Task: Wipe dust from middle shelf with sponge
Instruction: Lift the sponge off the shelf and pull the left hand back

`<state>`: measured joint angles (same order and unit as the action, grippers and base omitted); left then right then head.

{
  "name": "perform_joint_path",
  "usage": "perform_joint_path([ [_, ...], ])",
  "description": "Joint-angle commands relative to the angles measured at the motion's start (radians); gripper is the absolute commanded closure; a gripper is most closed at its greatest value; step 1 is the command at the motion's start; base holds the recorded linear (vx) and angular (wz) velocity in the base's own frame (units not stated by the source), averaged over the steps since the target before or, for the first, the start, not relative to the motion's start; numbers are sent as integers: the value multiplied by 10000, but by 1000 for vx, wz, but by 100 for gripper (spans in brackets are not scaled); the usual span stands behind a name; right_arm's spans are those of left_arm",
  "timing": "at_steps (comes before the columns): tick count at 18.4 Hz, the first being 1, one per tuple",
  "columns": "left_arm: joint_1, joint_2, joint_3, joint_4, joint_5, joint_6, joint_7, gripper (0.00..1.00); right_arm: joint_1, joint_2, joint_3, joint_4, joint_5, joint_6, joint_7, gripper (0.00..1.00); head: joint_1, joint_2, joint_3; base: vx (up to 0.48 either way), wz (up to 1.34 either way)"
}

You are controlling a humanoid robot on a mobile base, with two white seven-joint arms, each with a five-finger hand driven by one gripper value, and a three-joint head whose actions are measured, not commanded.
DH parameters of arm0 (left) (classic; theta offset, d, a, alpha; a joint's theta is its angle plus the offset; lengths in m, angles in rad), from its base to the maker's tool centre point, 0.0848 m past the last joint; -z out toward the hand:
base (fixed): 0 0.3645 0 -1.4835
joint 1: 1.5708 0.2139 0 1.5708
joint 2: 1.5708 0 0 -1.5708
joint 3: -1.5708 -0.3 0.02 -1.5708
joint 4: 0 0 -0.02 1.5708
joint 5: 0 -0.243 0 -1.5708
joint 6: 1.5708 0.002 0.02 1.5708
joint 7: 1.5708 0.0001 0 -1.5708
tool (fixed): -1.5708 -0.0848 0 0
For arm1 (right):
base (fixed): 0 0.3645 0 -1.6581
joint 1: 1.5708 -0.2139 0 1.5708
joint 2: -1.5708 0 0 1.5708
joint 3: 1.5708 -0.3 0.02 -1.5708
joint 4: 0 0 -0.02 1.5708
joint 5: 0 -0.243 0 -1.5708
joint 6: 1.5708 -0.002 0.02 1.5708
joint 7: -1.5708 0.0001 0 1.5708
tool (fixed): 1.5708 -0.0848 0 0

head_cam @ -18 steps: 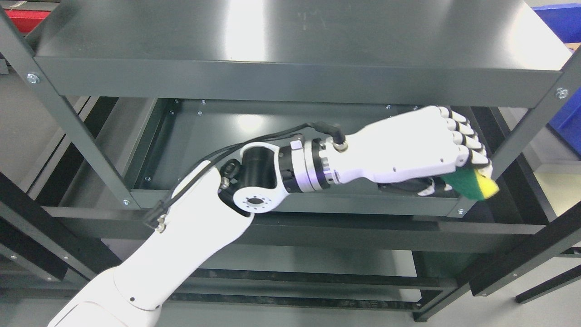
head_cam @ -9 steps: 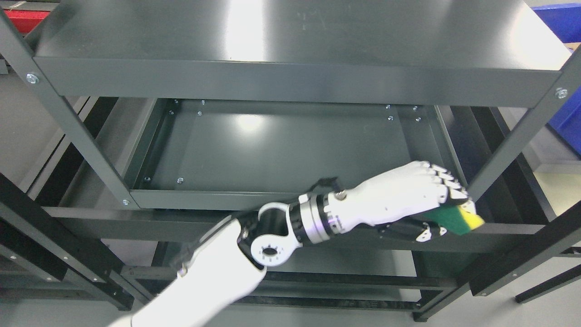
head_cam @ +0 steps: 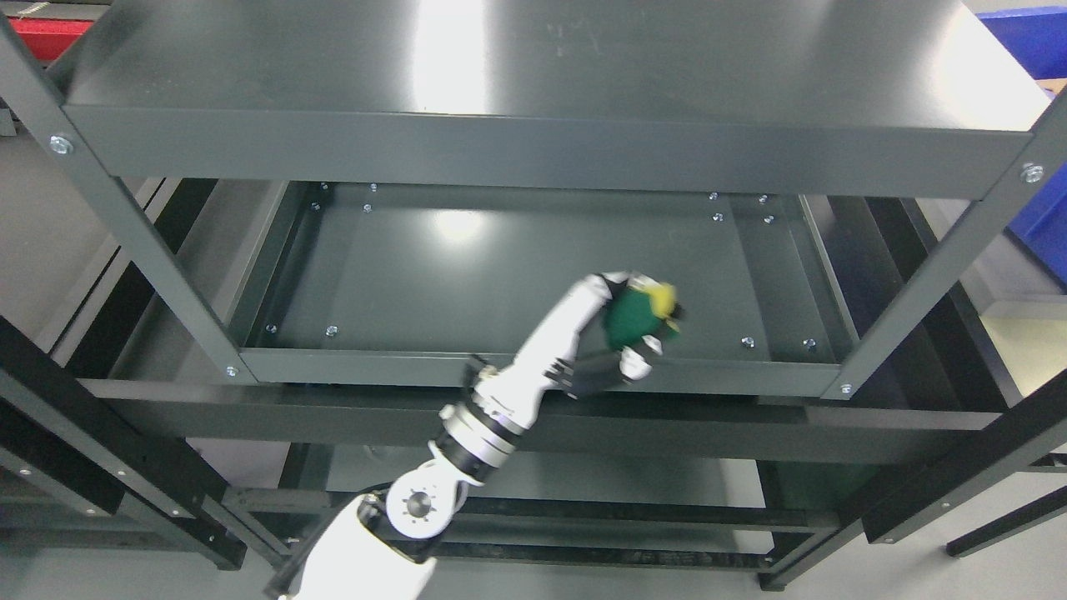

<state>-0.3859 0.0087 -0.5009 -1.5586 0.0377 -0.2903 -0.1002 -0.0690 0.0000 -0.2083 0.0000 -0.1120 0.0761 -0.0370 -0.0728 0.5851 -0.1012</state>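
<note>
The left hand (head_cam: 604,333) is reaching up from below, its fingers curling tightly around the sponge (head_cam: 635,320). The sponge is sitting at the hand's tip, green with a yellow edge, over the middle shelf (head_cam: 467,275) near its front rim.

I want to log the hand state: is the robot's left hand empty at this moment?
No, the left hand is closed around a green and yellow sponge, held near the front edge of the middle shelf.

place: you're in a workshop or storeroom | cues: bolted grey steel shelving (head_cam: 517,150), blue bin (head_cam: 1029,37) far right, bare floor (head_cam: 1021,350)
</note>
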Motion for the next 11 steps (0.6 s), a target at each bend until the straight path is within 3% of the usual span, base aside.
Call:
perform_joint_path([
  [1,1081,88,5266,-1224,2198,1120,-56,96,0,-175,-4,-175,0,6,2,0,0,0,0,0,0],
  [4,1266,88,6050,-1731,2659,1767,-56,96,0,-175,-3,-175,0,6,2,0,0,0,0,0,0],
  [11,1894,88,6359,-2101,2737,1462,-102,95,0,-175,-3,-175,0,6,2,0,0,0,0,0,0],
])
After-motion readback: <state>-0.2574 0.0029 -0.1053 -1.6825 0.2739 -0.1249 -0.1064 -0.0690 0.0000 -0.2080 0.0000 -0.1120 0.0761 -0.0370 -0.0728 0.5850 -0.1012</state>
